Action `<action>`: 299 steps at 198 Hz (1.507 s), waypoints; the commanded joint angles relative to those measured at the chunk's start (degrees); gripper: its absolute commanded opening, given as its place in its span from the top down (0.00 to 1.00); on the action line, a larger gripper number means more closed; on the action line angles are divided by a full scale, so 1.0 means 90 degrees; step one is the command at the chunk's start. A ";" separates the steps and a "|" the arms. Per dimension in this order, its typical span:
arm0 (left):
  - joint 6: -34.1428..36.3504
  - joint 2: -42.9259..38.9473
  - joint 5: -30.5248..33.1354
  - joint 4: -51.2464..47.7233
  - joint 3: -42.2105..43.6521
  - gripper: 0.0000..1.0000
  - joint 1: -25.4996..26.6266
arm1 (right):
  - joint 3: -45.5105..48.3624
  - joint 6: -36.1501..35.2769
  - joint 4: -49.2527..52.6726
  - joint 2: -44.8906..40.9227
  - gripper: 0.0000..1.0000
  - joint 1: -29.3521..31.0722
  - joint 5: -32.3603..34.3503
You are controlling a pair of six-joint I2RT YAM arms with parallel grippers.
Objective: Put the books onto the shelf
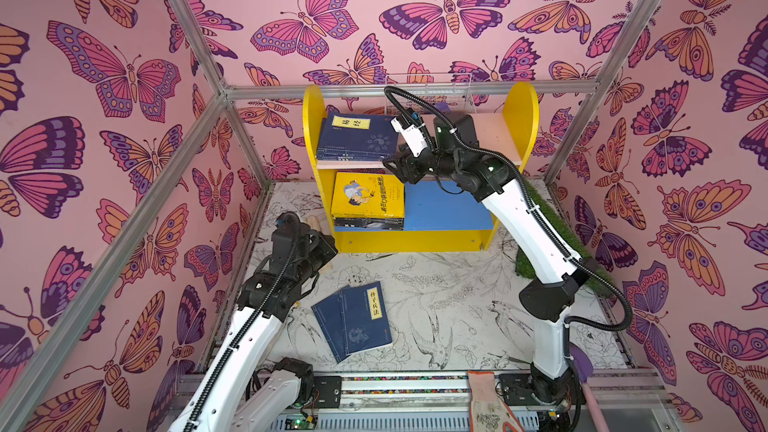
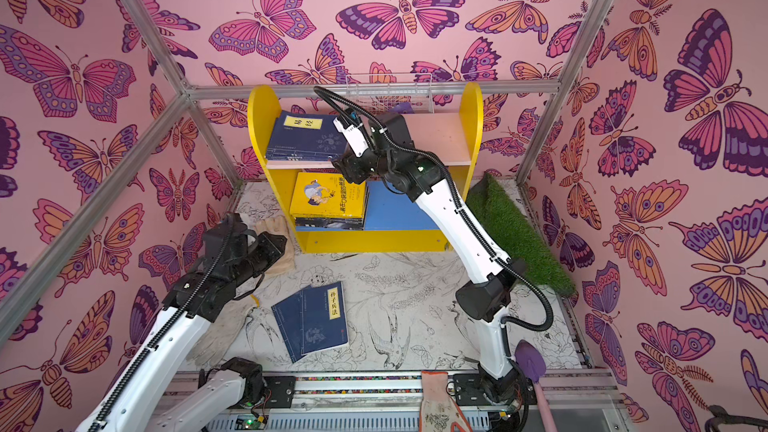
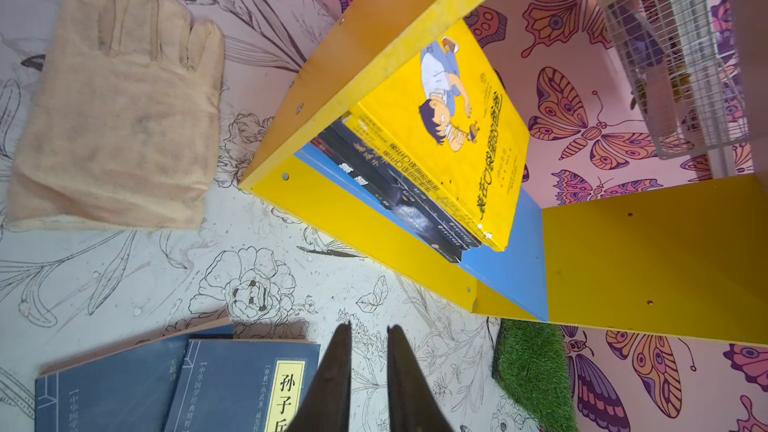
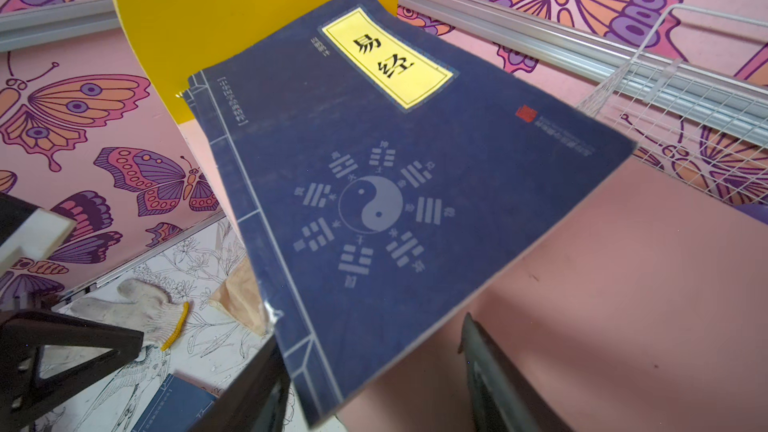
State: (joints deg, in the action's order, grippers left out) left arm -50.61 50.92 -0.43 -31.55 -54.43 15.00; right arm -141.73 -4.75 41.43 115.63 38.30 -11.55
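Note:
The shelf (image 1: 313,118) stands at the back, with yellow sides, a pink upper board and a blue lower board. A stack of navy books (image 1: 357,137) lies on the upper board, its top book (image 4: 374,184) lying close to the front edge. My right gripper (image 4: 370,334) is open at that book's near corner, which lies between its wide-apart fingers. A yellow cartoon book (image 1: 368,197) tops a dark stack on the lower board. Two navy books (image 1: 357,320) lie overlapping on the floor. My left gripper (image 3: 368,328) hovers beside them, narrowly open and holding nothing.
A beige glove (image 3: 120,110) lies left of the shelf, near my left gripper. A white wire basket (image 1: 428,93) sits behind the upper board. A grass mat (image 2: 519,234) leans at the right wall. Another glove (image 1: 486,401) and a purple trowel (image 2: 532,361) rest at the front rail.

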 commanded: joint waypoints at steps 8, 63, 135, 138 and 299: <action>-0.0187 -0.0201 -0.0121 -0.0183 0.0282 0.80 -0.0014 | -0.0215 -0.0191 0.0337 0.0301 0.35 -0.0087 -0.0477; -0.0337 -0.0448 -0.0193 -0.0488 0.0878 0.80 0.0055 | -0.0537 -0.0418 0.0392 0.0528 0.35 -0.0098 -0.0791; -0.0514 -0.0433 -0.0217 -0.0527 0.1253 0.81 0.0325 | -0.0565 -0.0380 0.0193 0.0479 0.28 -0.0203 -0.0475; -0.0498 -0.0423 -0.0232 -0.0536 0.1245 0.81 0.0330 | -0.0537 -0.0389 0.0162 0.0422 0.27 -0.0203 -0.0413; -0.0408 0.0140 -0.0578 -0.1407 0.2545 0.41 0.0806 | 0.8487 0.1287 -0.2921 -0.2162 0.33 0.1280 -0.2067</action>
State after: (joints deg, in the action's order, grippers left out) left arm -53.45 51.62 -5.17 -40.75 -33.65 21.69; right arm -67.11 5.15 15.00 88.33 48.05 -22.48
